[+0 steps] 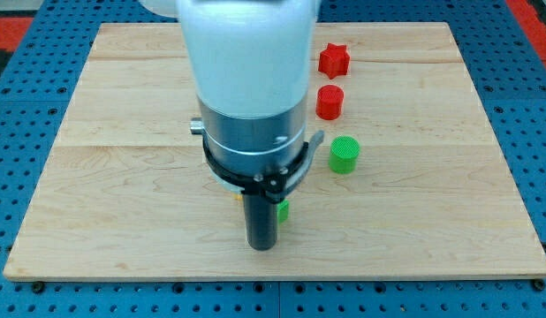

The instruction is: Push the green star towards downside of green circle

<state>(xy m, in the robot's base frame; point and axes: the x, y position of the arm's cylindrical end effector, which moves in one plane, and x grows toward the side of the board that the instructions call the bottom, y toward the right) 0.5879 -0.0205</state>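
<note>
The green circle (345, 154) is a short green cylinder standing on the wooden board (414, 221), right of centre. The green star (283, 211) shows only as a small green sliver at the right side of my rod; the rest is hidden behind it. My tip (261, 246) rests on the board just left of and below that sliver, touching or nearly touching it. The star lies below and to the left of the green circle. A bit of yellow (239, 196) peeks out at the rod's left side; its shape is hidden.
A red star (334, 60) lies near the view's top, right of centre. A red circle (329, 102) stands just below it, above the green circle. The arm's white and grey body (251, 88) covers the board's centre. Blue pegboard (17, 132) surrounds the board.
</note>
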